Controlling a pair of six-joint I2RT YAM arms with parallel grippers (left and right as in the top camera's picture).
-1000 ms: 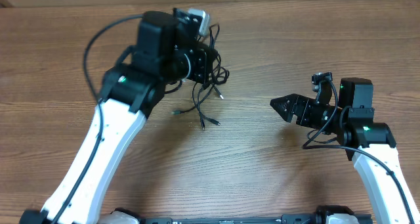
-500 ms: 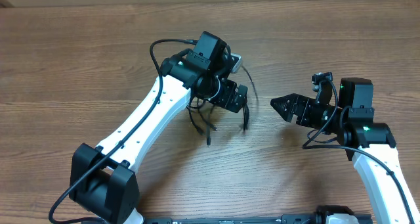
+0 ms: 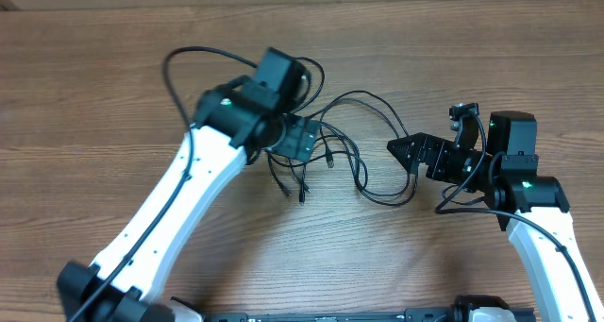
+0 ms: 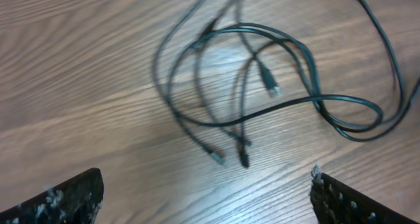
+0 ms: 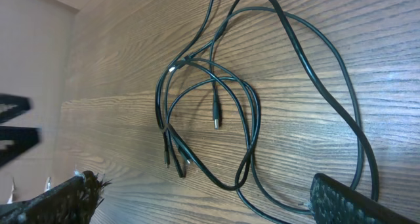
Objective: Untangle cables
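From overhead, the cables (image 3: 361,161) lie loose on the bench (image 3: 85,86), between the two arms. Their long loops reach to just beside the right fingers (image 3: 401,150), and several short ends fan out below the left fingers (image 3: 304,136). The left fingers hang over the tangled end. From this height their gap is hard to judge, and the right pair shows only as a dark wedge pointing left.

In the left wrist view, the left fingers (image 4: 69,196) sit at the bottom corners, spread wide with nothing between them. The cables (image 4: 243,92) cross one another on the wood beyond them, clear of both tips. One silver-tipped plug (image 4: 271,87) lies inside the loops.

In the right wrist view, the right fingers (image 5: 357,201) are also wide apart and hold nothing. The cables (image 5: 249,145) lie ahead in overlapping loops. One strand curves down close to the right-hand tip, but I cannot tell whether it touches.
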